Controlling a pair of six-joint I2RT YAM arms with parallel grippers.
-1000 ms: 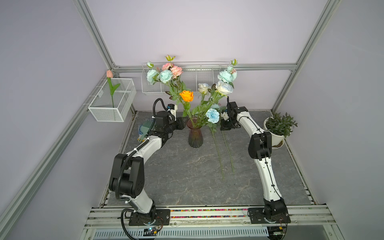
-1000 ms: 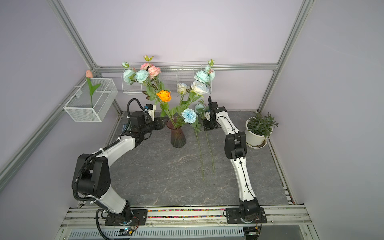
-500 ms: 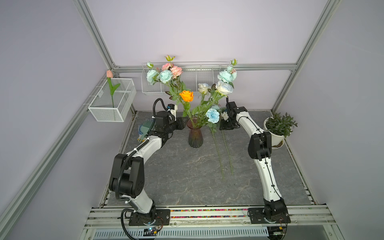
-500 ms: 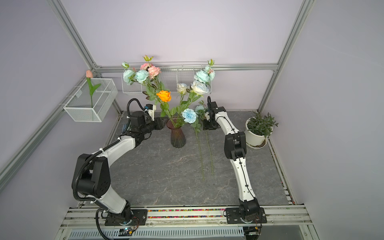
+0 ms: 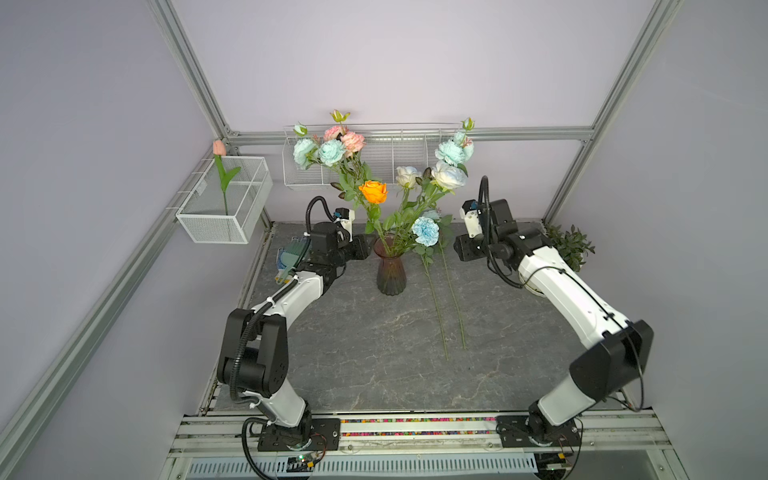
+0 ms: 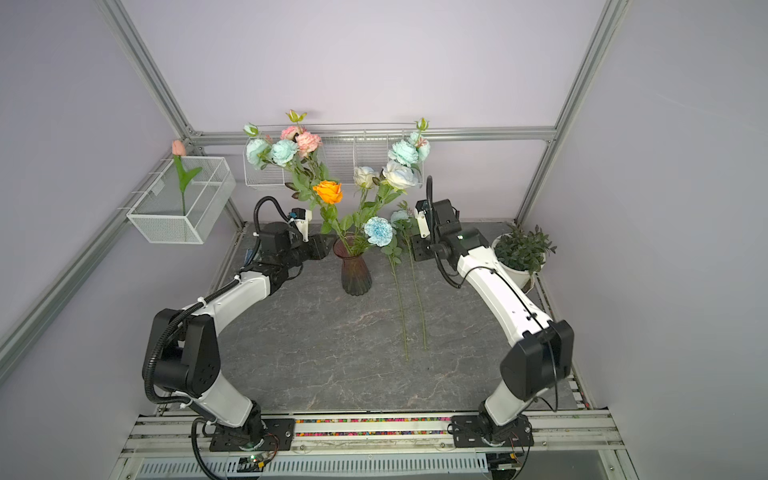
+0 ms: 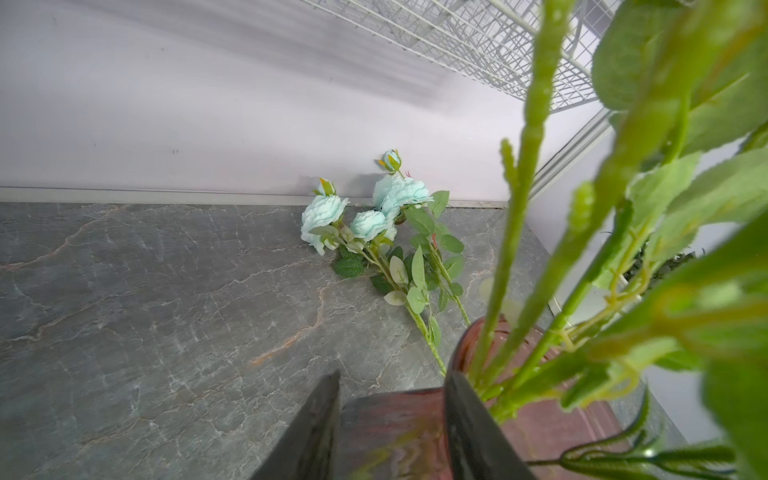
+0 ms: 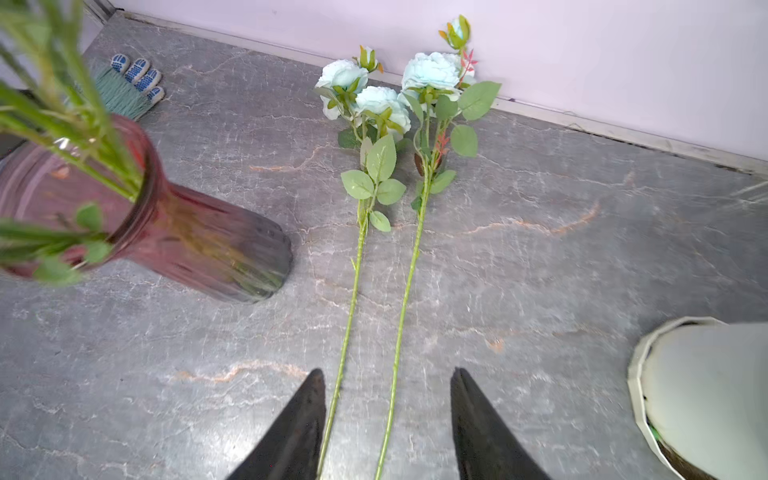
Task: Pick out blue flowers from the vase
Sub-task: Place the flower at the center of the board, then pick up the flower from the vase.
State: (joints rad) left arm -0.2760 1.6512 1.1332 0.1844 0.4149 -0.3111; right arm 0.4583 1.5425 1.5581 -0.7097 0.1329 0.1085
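The dark ribbed vase (image 5: 390,270) stands at the back middle of the table. My left gripper (image 7: 392,382) is part open beside the vase's neck (image 7: 390,419). Several blue flowers (image 5: 331,151) rise from the vase, among them a blue carnation (image 5: 426,230) and a pale rose (image 5: 448,174). Two more blue flowers (image 8: 376,104) lie on the table right of the vase, heads toward the back wall, stems (image 5: 436,307) side by side. My right gripper (image 8: 386,370) hovers open above those stems, holding nothing; in a top view it (image 5: 461,249) is right of the bouquet.
An orange rose (image 5: 373,192) and pink carnations (image 5: 351,139) share the vase. A white plant pot (image 6: 517,266) stands at the back right, close to my right forearm. A glove (image 8: 137,79) lies left of the vase. Wire baskets (image 5: 224,208) hang on the left and back walls.
My right gripper's jaws have gone from shut to open, letting go of a flower stem, and it has drawn slightly to the right. The left gripper is still beside the vase.
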